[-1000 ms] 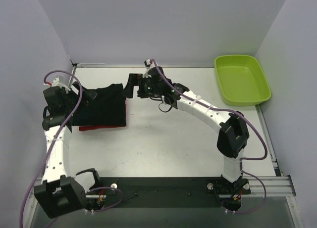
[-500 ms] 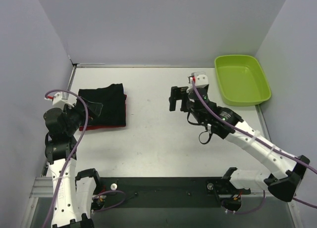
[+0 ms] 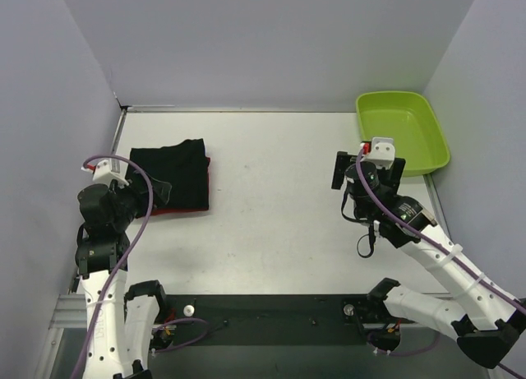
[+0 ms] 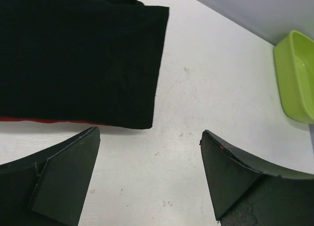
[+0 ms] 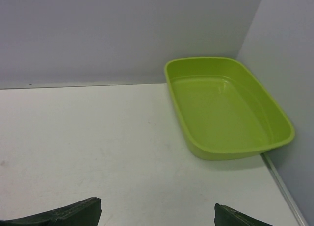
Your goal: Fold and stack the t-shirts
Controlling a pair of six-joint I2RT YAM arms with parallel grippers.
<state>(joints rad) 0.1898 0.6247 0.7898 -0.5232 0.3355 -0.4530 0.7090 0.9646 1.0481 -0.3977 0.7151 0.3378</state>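
Observation:
A folded black t-shirt (image 3: 174,173) lies at the back left of the table on top of a dark red t-shirt, of which only a thin edge (image 3: 164,213) shows. In the left wrist view the black t-shirt (image 4: 78,54) fills the upper left, with the dark red t-shirt's edge (image 4: 44,120) under it. My left gripper (image 3: 158,190) hovers at the stack's near left corner, open and empty (image 4: 149,132). My right gripper (image 3: 368,164) is far off to the right, beside the tub, open with nothing between its fingers (image 5: 157,205).
A lime-green plastic tub (image 3: 403,132) stands empty at the back right corner, and the right wrist view has this green tub (image 5: 225,108) just ahead. Walls close the table on the left, back and right. Bare white table (image 3: 279,206) lies between the stack and the tub.
The right arm has swung from the stack's far right corner across to the tub side. The left arm has drawn back toward the near side and slightly right. The stack lies still.

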